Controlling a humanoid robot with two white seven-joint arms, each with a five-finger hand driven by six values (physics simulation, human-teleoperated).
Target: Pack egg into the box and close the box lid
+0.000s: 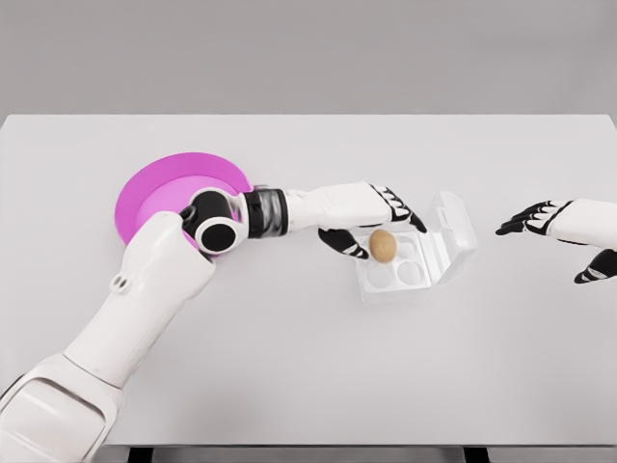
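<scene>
plate partly behind arm, right forearm cut off

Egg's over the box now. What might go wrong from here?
1. The egg sits at the fingertips of the left hand, over the box's back-left cups; released off-centre, it could roll onto the table.
2. The open lid stands right beside the fingers; withdrawing might knock it or shift the box.

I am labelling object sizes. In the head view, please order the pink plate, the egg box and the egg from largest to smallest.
1. pink plate, though the left arm partly covers it
2. egg box, lid open
3. egg, held by the left hand
</scene>
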